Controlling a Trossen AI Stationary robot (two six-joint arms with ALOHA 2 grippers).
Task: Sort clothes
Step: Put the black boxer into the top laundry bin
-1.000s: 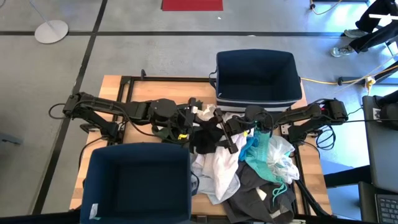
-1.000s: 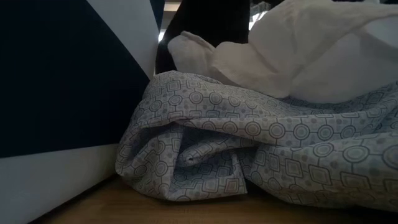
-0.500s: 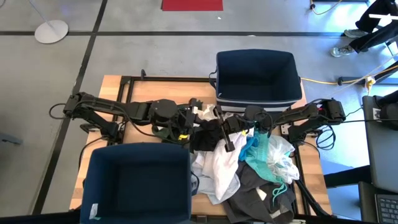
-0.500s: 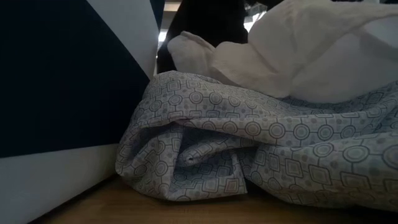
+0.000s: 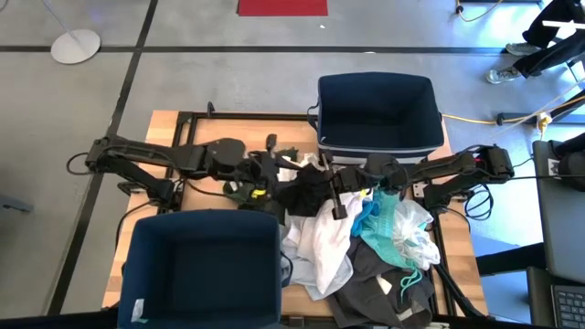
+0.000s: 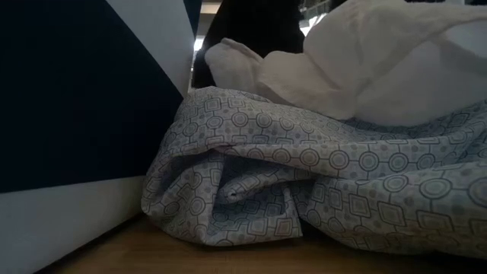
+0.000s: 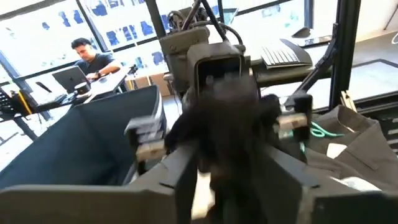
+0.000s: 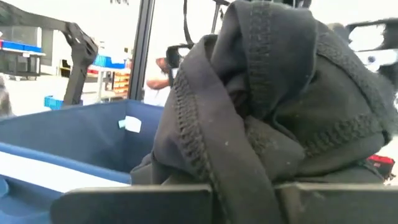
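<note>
Two navy bins stand on the wooden bench, one at its far edge, the other at its near left corner. The clothes heap along the right edge, filling the low view. The right gripper clamps the black garment mid-bench; the left gripper jaws stand apart beside it.

black garment: plain black, with a stitched hem in the right wrist view
white garment: plain white
teal garment: teal
dark grey garment: dark grey
patterned cloth: pale grey with circles and squares
bins: navy blue
worktop: light wood
</note>
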